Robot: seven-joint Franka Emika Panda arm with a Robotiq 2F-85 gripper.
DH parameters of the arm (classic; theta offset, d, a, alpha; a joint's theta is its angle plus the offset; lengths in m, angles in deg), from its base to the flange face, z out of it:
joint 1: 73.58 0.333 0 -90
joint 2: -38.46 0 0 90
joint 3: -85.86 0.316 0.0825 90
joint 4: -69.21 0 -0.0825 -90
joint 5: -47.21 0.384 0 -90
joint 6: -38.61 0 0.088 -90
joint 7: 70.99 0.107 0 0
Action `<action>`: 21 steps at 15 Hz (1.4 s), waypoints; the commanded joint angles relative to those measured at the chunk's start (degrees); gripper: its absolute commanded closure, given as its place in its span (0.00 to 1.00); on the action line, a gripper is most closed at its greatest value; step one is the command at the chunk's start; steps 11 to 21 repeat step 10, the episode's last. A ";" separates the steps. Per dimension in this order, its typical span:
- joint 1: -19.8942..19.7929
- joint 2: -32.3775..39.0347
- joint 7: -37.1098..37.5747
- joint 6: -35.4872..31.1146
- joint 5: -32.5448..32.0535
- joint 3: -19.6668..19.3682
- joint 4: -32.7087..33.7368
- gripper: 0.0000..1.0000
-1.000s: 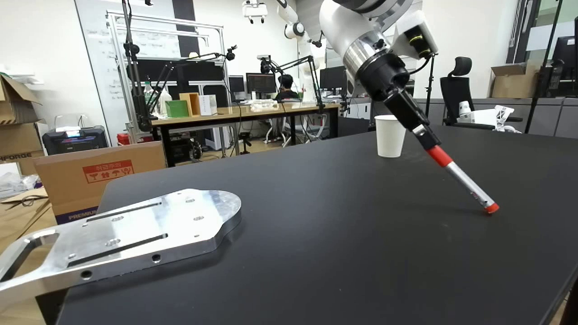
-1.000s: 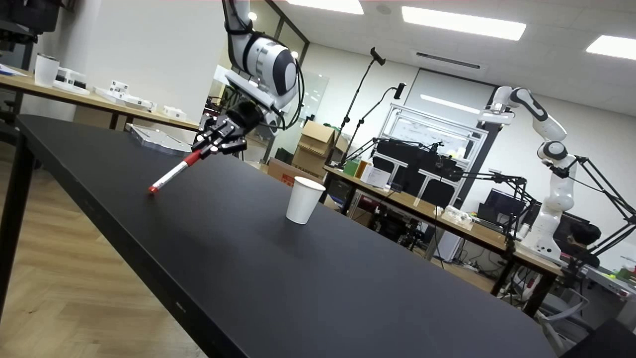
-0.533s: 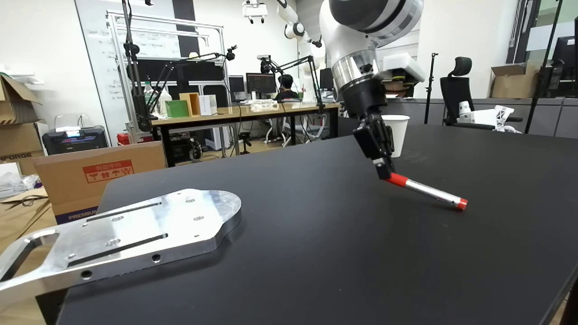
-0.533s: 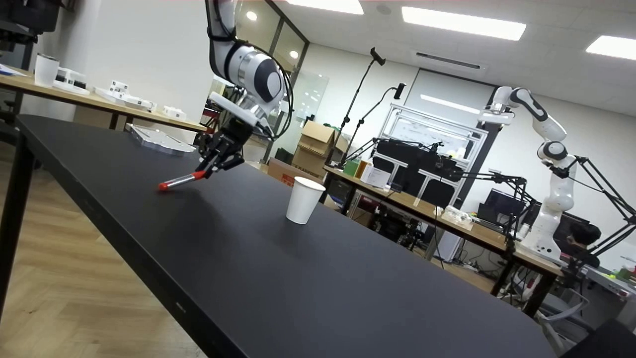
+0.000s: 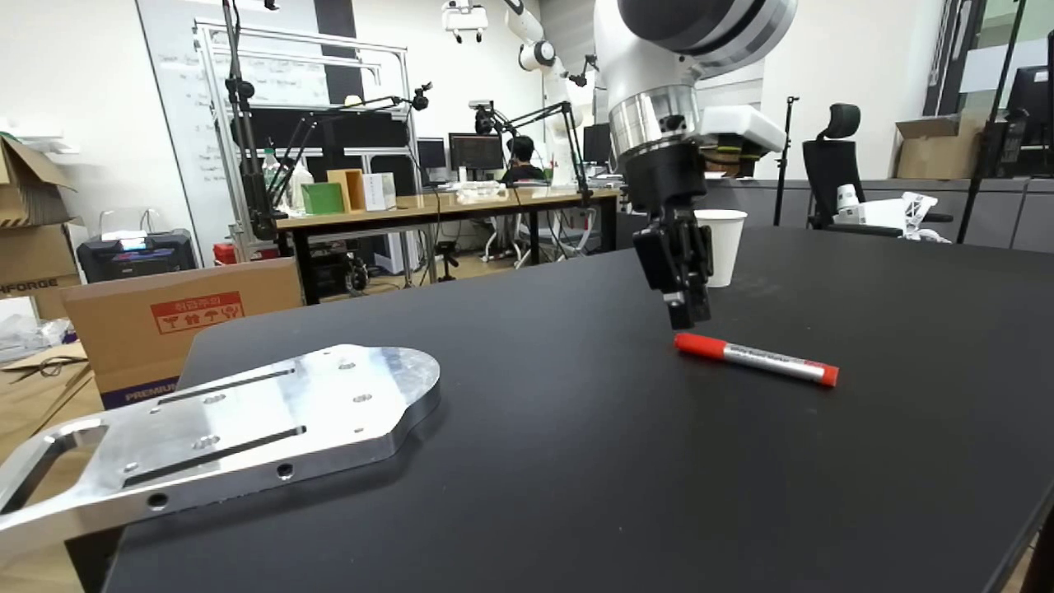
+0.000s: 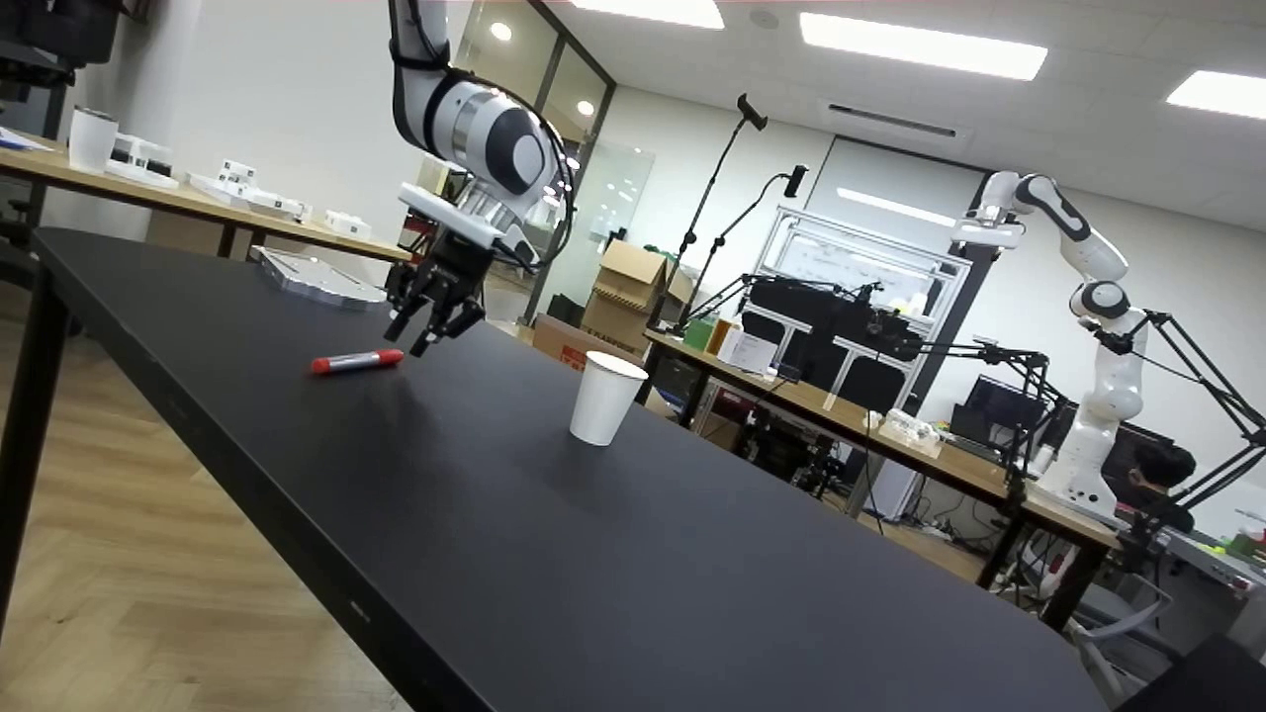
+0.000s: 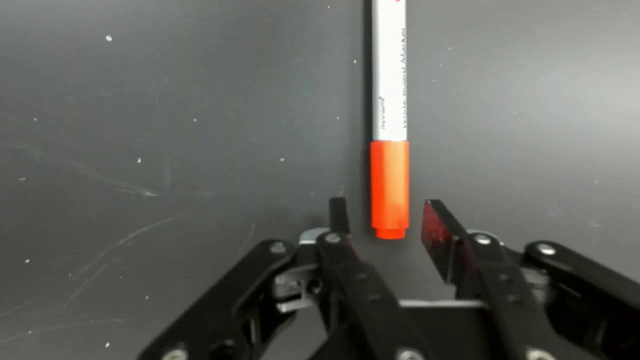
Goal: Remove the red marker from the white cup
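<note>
The red marker, with a red cap, silver-white body and red end, lies on the black table in both exterior views (image 5: 757,361) (image 6: 356,362). In the wrist view the marker (image 7: 390,185) points away from me with its red cap nearest. My gripper (image 7: 385,202) is open, its fingers apart on either side of the cap's end with gaps to both. In both exterior views the gripper (image 5: 688,319) (image 6: 406,342) is just above the table at the cap end. The white cup (image 5: 725,251) stands upright behind the gripper, partly covered by it; it shows whole in an exterior view (image 6: 605,400).
A flat silver metal plate (image 5: 329,387) (image 6: 321,282) with slots lies at one end of the black table (image 5: 576,478). The table's edge (image 6: 297,524) runs near the marker. A cardboard box (image 5: 198,317) stands beyond the table.
The marker went from tilted in the shut gripper to lower and flatter, then was let go onto the table. The gripper swung more upright and opened. The cup stayed put.
</note>
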 commanded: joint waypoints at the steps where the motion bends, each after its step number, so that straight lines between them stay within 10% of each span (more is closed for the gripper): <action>1: 0.08 -7.72 2.42 0.02 -0.51 -0.39 -5.47 0.25; 5: -0.47 -13.88 1.79 1.40 -0.39 -0.20 -9.77 0.01; 6: -0.54 -9.32 0.35 1.06 -0.14 0.20 -4.90 0.17; 9: -0.65 -12.33 0.35 1.46 -0.14 0.22 -7.65 0.01; 21: -0.66 -12.49 0.35 1.45 -0.14 0.22 -8.00 0.01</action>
